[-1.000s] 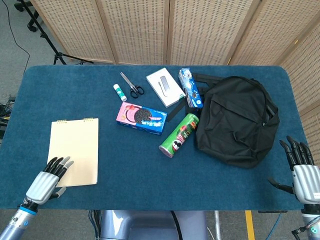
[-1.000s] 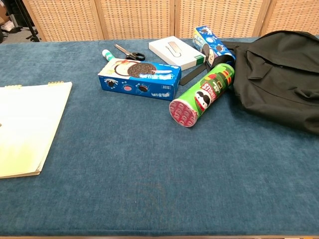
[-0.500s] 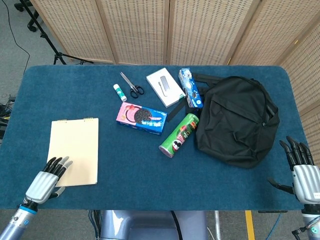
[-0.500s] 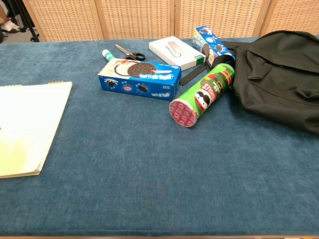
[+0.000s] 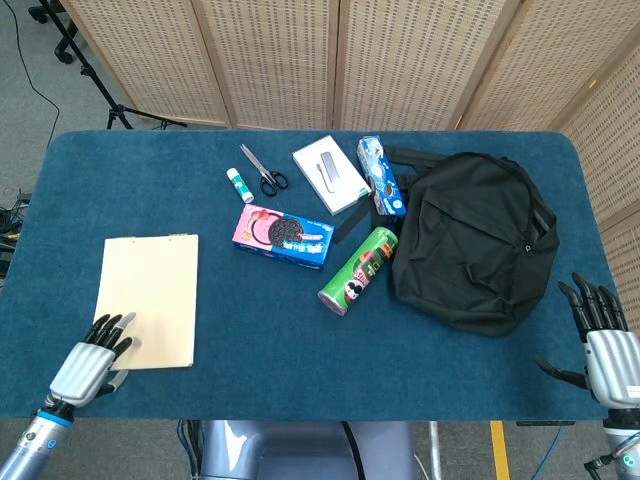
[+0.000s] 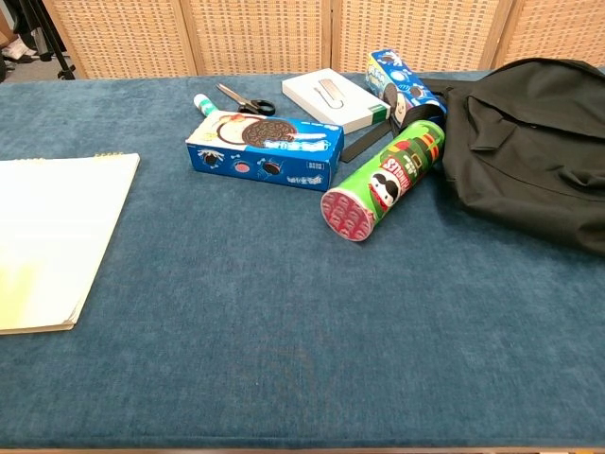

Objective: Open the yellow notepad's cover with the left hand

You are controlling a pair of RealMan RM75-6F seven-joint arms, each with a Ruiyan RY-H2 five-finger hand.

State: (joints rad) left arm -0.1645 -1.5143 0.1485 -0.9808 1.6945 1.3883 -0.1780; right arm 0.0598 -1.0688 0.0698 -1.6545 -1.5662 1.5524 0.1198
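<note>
The yellow notepad (image 5: pixel 150 298) lies flat and closed at the left front of the blue table, its spiral binding at the far edge. It also shows at the left edge of the chest view, notepad (image 6: pixel 52 236). My left hand (image 5: pixel 92 362) rests at the pad's near left corner, fingers (image 5: pixel 108 328) stretched forward over the cover's edge, holding nothing. My right hand (image 5: pixel 606 345) hovers off the table's right front corner, fingers apart and empty. Neither hand appears in the chest view.
An Oreo box (image 5: pixel 284 236), green Pringles can (image 5: pixel 358 270), black backpack (image 5: pixel 475 240), white box (image 5: pixel 330 174), blue snack pack (image 5: pixel 381 176), scissors (image 5: pixel 264 170) and glue stick (image 5: pixel 240 184) fill the table's middle and right. Folding screens stand behind.
The left hand has barely moved, its fingers still over the cover's edge. The notepad has shifted slightly. The right hand has stayed still.
</note>
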